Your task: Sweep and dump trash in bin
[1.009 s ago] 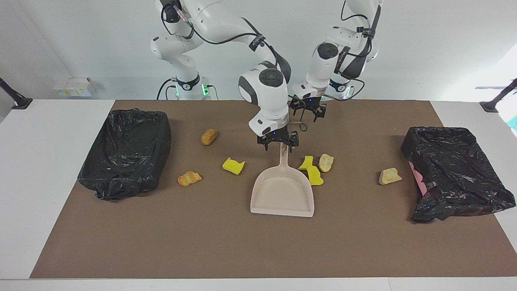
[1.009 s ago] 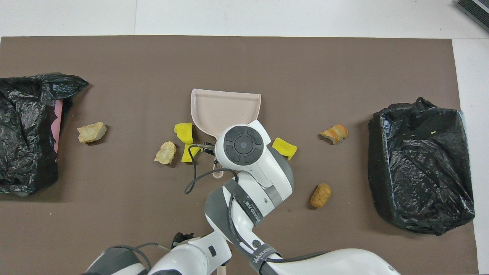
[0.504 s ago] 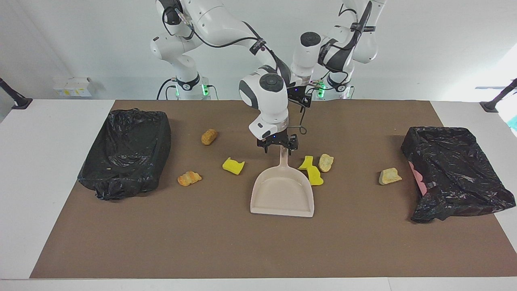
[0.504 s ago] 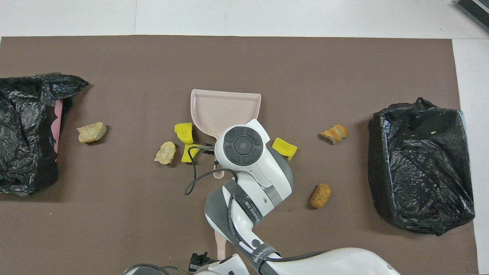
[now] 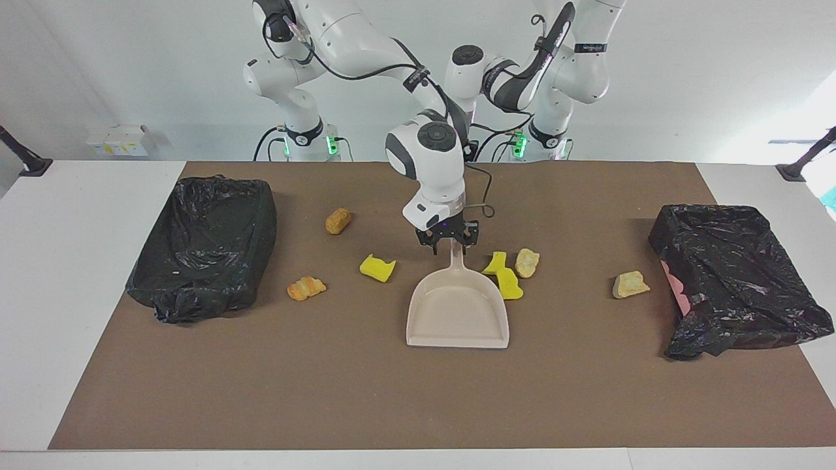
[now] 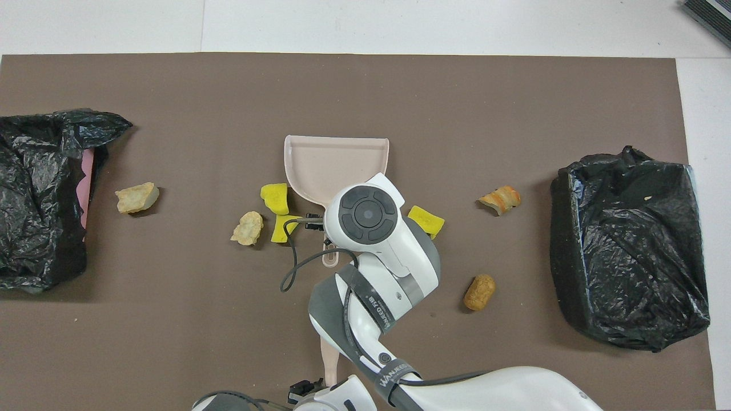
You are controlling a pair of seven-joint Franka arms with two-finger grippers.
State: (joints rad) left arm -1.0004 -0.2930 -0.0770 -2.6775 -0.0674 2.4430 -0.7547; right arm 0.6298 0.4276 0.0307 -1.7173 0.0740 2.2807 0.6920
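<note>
Beige plastic, the dustpan lies flat mid-desk in the facing view, its handle pointing toward the robots and its tip under the part-open right claw. The left claw is hidden by the right arm's wrist, up near the robots' edge of the brown mat; whether it is spread or pressed together I cannot tell. Trash lies loose on the mat: two yellow lumps and a beige one just beside the pan toward the left arm's end, another beige lump near the crumpled black bag there. Toward the right arm's end lie a yellow lump, an orange one and a brown one, then the black-lined bin.

From overhead, the right arm's wrist covers the pan's handle and its claw. A pale stick shows at the robots' edge, where the left arm comes in. All seven lumps sit on the mat, none in the pan, none in the bin or the bag, which shows pink at its mouth.
</note>
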